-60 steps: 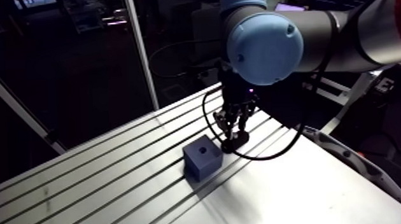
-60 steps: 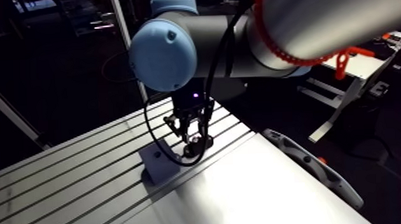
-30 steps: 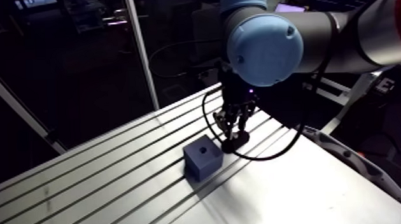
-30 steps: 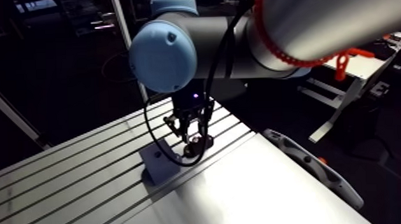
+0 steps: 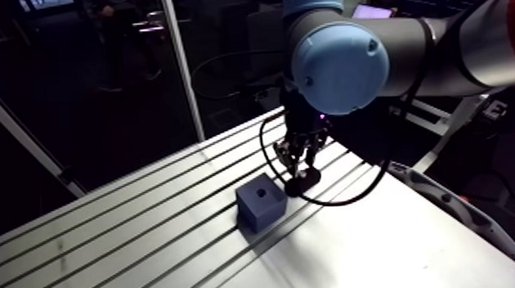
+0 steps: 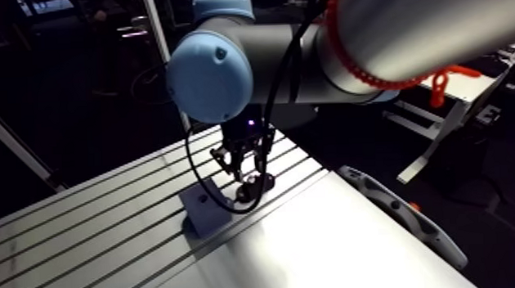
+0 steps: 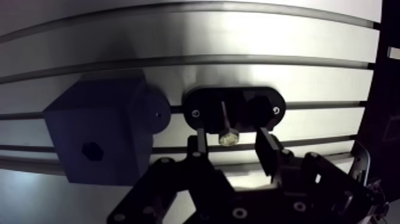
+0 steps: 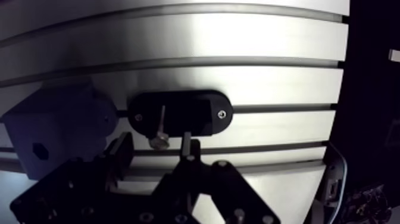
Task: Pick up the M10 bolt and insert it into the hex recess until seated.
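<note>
Gaps show on both sides of the bolt [image 7: 226,126]: the gripper [image 7: 232,142] is spread wide, its two fingers [image 7: 201,142] down on either side of the bolt's head and touching nothing that I can see. The gap on the block's side is the narrower one. The gripper holds nothing.

The bolt stands upright, head up, in a black oval holder [image 7: 233,109] that lies across one of the table's [image 7: 309,77] slots. From the wrist view the fingertips sit level with the head, over the holder's near edge.

Just beside the holder stands a dark blue block [image 7: 98,128] with a small six-sided hole [image 7: 92,151] in its upper face. The block's nearest corner comes right up to the holder's rounded end. I cannot tell whether the two touch. The finger on that side has the block close by, so room there is tight.

On the other side of the gripper, away from the block, the table runs bare for a stretch and then stops at a dark edge. In the arm view the slotted part of the table [image 5: 132,215] stretches off beyond the block [image 5: 260,201], and a smooth, unslotted area lies open nearer the arm.
</note>
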{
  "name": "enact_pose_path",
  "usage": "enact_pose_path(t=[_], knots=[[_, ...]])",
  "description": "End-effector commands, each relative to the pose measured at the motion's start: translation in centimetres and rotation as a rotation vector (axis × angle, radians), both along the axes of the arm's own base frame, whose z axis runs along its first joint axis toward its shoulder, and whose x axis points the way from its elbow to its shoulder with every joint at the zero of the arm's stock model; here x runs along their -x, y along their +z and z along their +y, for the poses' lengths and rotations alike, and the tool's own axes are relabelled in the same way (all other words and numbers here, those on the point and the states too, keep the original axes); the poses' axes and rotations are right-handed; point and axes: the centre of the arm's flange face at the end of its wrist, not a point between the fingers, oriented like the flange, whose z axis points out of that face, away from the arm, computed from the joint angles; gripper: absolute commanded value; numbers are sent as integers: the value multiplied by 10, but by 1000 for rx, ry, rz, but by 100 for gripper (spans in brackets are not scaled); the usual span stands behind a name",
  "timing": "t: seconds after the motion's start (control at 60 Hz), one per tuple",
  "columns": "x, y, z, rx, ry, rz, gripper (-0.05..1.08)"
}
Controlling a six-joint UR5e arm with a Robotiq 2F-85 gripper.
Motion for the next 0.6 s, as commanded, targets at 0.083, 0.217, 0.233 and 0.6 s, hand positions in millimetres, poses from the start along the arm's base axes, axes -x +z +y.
enact_pose_path(t=[0.083,0.217,0.233,0.6], knots=[[1,-4,0,0,1,-2,47],[1,-5,0,1,1,-3,47],[1,-6,0,2,1,-4,47],[0,-7,-1,3,3,-8,48]])
